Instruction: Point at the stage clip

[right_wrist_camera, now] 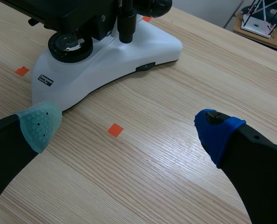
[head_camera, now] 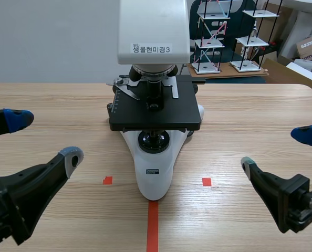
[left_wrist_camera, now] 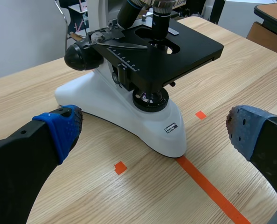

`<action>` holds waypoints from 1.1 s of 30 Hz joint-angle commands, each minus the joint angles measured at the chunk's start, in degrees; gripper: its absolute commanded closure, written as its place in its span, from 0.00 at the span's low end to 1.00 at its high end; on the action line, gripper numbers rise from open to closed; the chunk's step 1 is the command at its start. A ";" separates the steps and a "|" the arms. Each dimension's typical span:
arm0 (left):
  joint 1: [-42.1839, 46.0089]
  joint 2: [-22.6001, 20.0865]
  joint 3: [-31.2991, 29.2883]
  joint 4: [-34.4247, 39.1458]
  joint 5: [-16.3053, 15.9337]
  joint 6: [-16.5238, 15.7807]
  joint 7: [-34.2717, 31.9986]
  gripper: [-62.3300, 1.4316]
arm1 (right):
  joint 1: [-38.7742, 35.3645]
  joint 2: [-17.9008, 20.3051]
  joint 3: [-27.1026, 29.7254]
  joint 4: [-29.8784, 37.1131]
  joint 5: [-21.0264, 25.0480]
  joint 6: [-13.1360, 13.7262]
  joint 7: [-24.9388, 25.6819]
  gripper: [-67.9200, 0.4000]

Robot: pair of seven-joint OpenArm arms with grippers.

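A white microscope (head_camera: pixel 155 173) with a black stage (head_camera: pixel 155 110) stands at the table's middle. On the stage lies a silver stage clip (head_camera: pixel 128 90), at its back left; the left wrist view shows the stage clip (left_wrist_camera: pixel 124 45) past the black focus knob. My left gripper (head_camera: pixel 43 137) is open, low at the left, well short of the microscope. My right gripper (head_camera: pixel 279 149) is open at the right, also apart from it. In the right wrist view the microscope's base (right_wrist_camera: pixel 106 56) and black stage lie ahead of the right gripper (right_wrist_camera: pixel 129 126).
Behind the table's far edge at the right stand white model shelf frames (head_camera: pixel 219 37) and cardboard boxes (head_camera: pixel 311 47). Bare wooden tabletop lies on both sides of the microscope.
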 commanded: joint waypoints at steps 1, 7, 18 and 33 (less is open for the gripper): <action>0.09 0.11 -0.35 0.35 -0.39 -0.07 0.15 0.00 | -0.13 0.46 0.68 0.55 0.66 -0.20 1.05 0.07; -0.04 0.13 -0.35 0.33 -0.37 -0.11 0.11 0.00 | -0.13 0.46 0.68 0.55 0.61 -0.22 0.35 0.07; -0.04 0.13 -0.35 0.33 -0.37 -0.11 0.13 0.00 | -0.13 0.46 0.68 0.55 0.59 -0.22 0.35 0.07; -1.18 -2.47 -0.46 0.28 2.03 2.95 -0.55 0.96 | -0.13 0.44 0.68 0.55 -1.57 -0.22 0.15 0.07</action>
